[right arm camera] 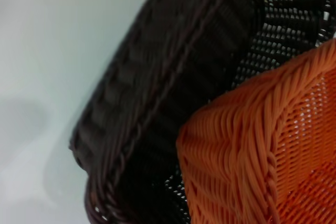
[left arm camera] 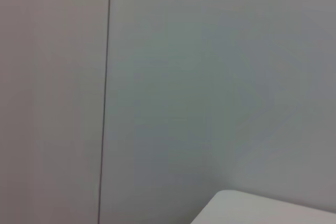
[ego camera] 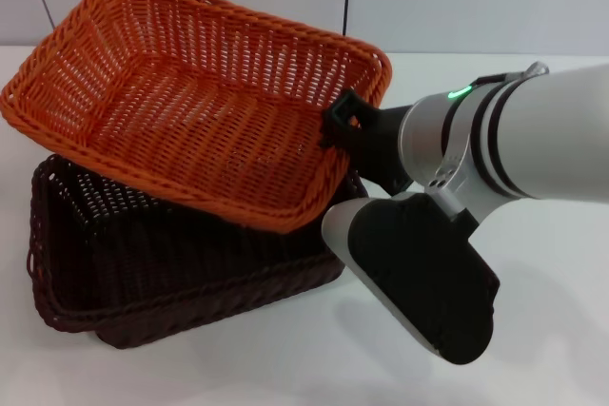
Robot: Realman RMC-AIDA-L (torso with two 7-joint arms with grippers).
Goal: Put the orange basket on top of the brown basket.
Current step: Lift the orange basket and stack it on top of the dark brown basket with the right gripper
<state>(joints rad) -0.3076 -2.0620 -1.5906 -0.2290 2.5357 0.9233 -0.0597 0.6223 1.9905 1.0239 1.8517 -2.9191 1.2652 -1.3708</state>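
The orange basket (ego camera: 190, 102) hangs tilted over the brown basket (ego camera: 143, 273), with its far left side higher and its near right corner low above the brown one's right end. My right gripper (ego camera: 341, 125) is shut on the orange basket's right rim, one black finger showing over the braided edge. The right wrist view shows the orange basket's corner (right arm camera: 262, 150) just inside the brown basket's rim (right arm camera: 168, 66); whether the two touch I cannot tell. The brown basket sits flat on the white table (ego camera: 552, 330). My left gripper is out of view.
My right arm's white forearm and black wrist housing (ego camera: 419, 273) reach in from the right, low over the table beside the brown basket. A pale wall stands behind the table. The left wrist view shows only that wall (left arm camera: 210, 77) and a table corner (left arm camera: 273, 211).
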